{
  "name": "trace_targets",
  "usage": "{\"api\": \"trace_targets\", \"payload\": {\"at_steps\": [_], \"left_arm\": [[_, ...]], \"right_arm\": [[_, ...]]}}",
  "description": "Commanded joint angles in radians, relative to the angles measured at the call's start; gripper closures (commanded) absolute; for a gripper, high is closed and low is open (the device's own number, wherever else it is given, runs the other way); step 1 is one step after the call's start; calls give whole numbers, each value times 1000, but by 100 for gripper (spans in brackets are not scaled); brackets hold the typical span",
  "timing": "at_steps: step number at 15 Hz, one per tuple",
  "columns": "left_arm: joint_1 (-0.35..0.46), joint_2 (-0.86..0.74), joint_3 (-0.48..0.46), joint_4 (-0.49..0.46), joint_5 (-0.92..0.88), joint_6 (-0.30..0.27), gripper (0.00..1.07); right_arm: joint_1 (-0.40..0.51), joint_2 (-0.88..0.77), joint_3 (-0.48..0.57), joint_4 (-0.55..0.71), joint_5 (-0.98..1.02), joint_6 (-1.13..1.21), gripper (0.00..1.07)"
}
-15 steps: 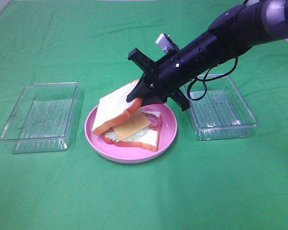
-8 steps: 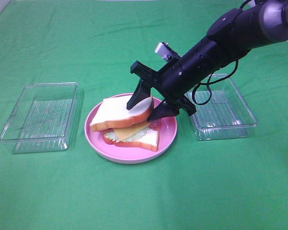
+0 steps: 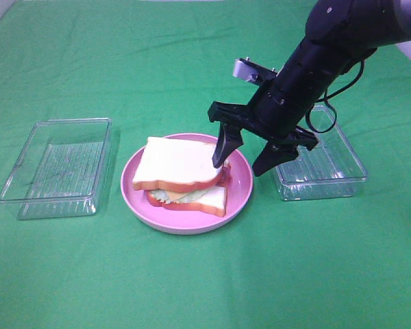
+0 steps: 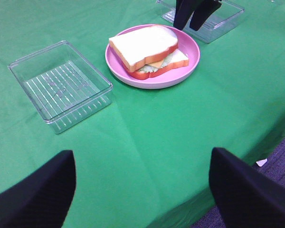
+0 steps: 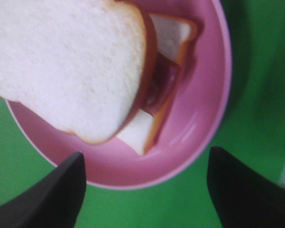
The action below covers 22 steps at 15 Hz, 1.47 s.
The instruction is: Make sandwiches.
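Note:
The sandwich [image 3: 180, 175] lies on the pink plate [image 3: 241, 188]: a white top bread slice with orange-brown crust, skewed over cheese, lettuce, bacon and a bottom slice. It also shows in the left wrist view [image 4: 147, 50] and the right wrist view [image 5: 80, 66]. My right gripper [image 3: 245, 159] is open and empty, just above the plate's right side, its left fingertip [image 3: 220, 159] close to the top slice's right edge. My left gripper [image 4: 142, 190] is open and empty, high over the table's near edge, far from the plate.
A clear plastic tray [image 3: 58, 166] stands left of the plate. A second clear tray [image 3: 317, 156] stands right of it, partly under my right arm. Green cloth [image 3: 205, 274] covers the table.
My right gripper let go of the top bread slice, which now lies flat on the stack. The gripper opened and moved right.

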Motion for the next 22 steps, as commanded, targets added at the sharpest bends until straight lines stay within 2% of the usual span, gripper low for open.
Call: {"api": "trace_targets", "payload": {"at_steps": [1,3,5,6,10,11,12,16,19,22], "left_arm": [[-2,-19,3,-7,-9,0,32],[-2,-19,3,-7,-9,0,32],[-2,-19,3,-7,-9,0,32],[-2,-19,3,-7,-9,0,32],[-2,-19,3,-7,-9,0,32],[-2,-19,3,-7,-9,0,32],[-2,-19,3,-7,-9,1,32],[-2,-19,3,-7,-9,8,32],[-2,-19,3,-7,-9,13,32],[-2,-19,3,-9,-9,14,32]], "right_arm": [[-4,-59,4,-134,97,26,39],[-2,-188,25,-302,196,77,39],[-2,-318,102,-361,187,99,39],[-2,-357,128,-369,186,99,39],[-2,-696,370,-394,186,99,39],[-2,-736,396,-394,186,99,39],[-2,-935,516,-394,189,99,39],[-2,-1354,737,-394,234,90,39],[-2,-1620,826,-405,246,61,39],[-2,-1859,834,-411,222,-11,39]]}}
